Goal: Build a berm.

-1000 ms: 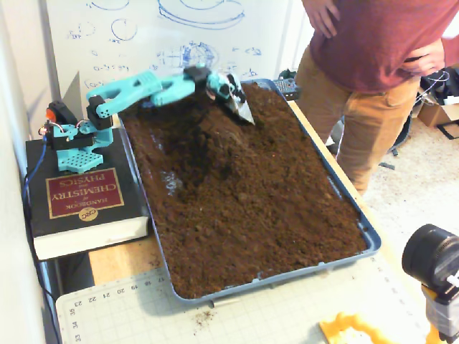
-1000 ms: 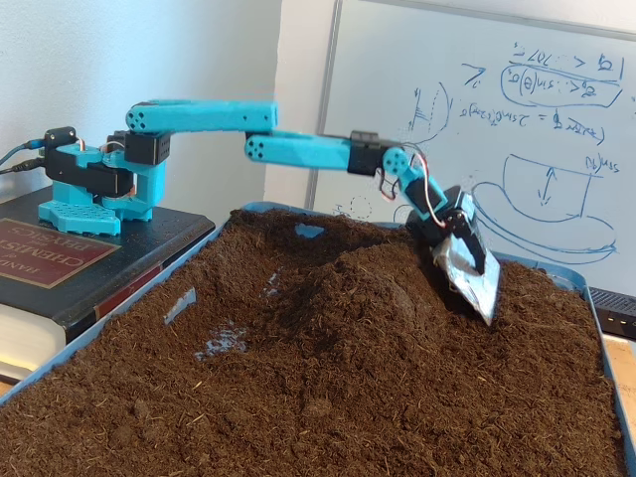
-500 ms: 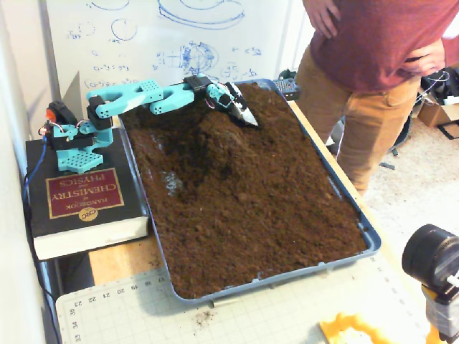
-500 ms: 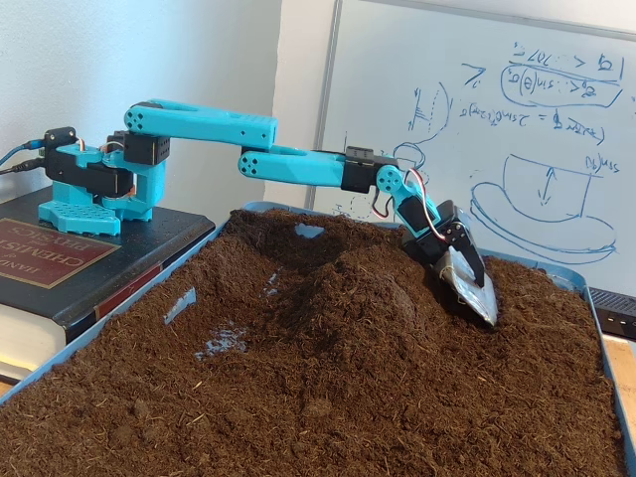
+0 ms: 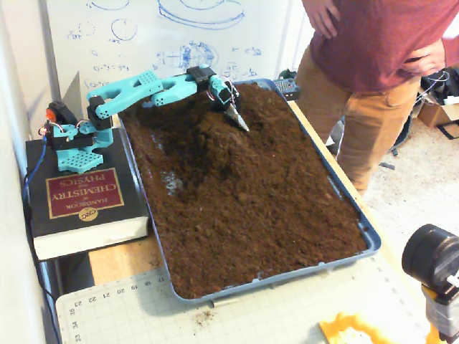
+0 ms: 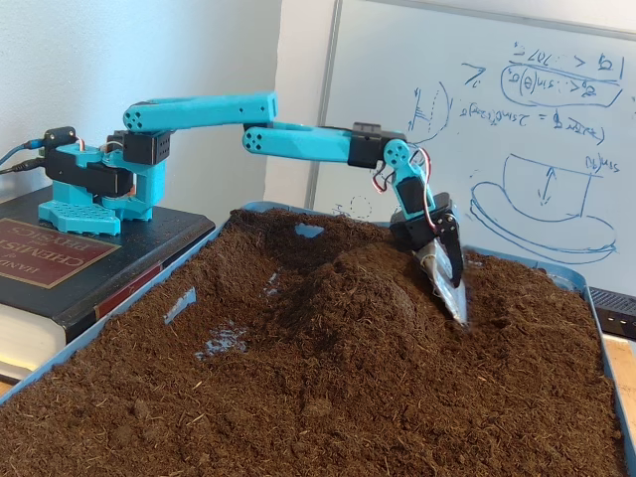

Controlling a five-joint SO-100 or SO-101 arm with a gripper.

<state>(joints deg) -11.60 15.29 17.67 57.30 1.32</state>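
Observation:
A blue tray (image 5: pixel 370 237) (image 6: pixel 547 264) is full of dark-brown soil. The berm (image 5: pixel 211 140) (image 6: pixel 353 288) is a rounded mound in the tray's far part, close to the arm's base. My teal arm reaches over it, and the gripper (image 5: pixel 239 122) (image 6: pixel 452 298) ends in a silvery scoop-like blade. That blade points steeply down, its tip touching the soil on the side of the berm away from the arm's base. Whether the jaws are open or shut does not show.
The arm's base stands on a thick black book (image 5: pixel 82 197) (image 6: pixel 50 253) left of the tray. A person (image 5: pixel 373 64) stands at the tray's right side. A whiteboard (image 6: pixel 497 119) is behind, a cutting mat (image 5: pixel 251 315) in front, and a camera (image 5: pixel 434 258) at lower right.
The blade dipped low onto the soil, then turned steeper and drew in closer to the berm's side. The soil's shape looks much the same.

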